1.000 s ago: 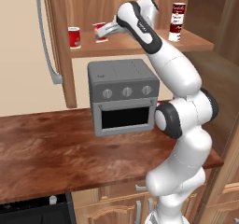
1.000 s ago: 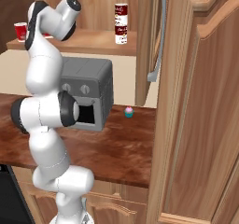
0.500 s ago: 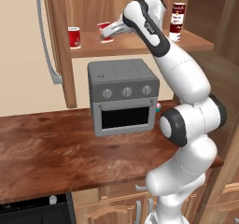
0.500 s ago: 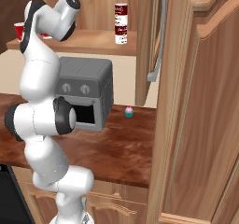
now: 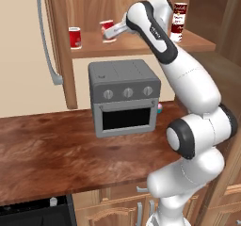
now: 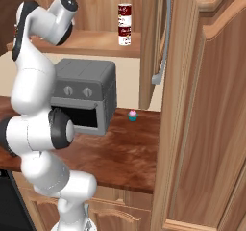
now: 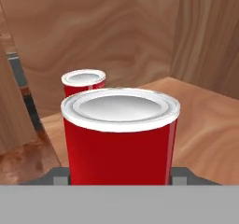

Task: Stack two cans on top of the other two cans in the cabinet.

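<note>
Counter [image 5: 42,154]: we see dark brown wood, shiny on top.
Wall [image 5: 19,55]: plain and pale behind the counter.
Toaster oven [image 5: 123,95]: grey box with three knobs, standing on the counter.
Drawers [image 5: 117,211]: light wood, under the counter.
Tall cupboard [image 6: 206,129]: light wood, at the right.

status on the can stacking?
Gripper shut on a red can at cabinet shelf height. One stack already done. Second red can standing alone ahead. Path clear.

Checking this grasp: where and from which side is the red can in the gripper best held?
Grip the red can across its straight side wall, mid-height, coming level from the cabinet front: it is an upright cylinder. The gripper is shut on it that way.
</note>
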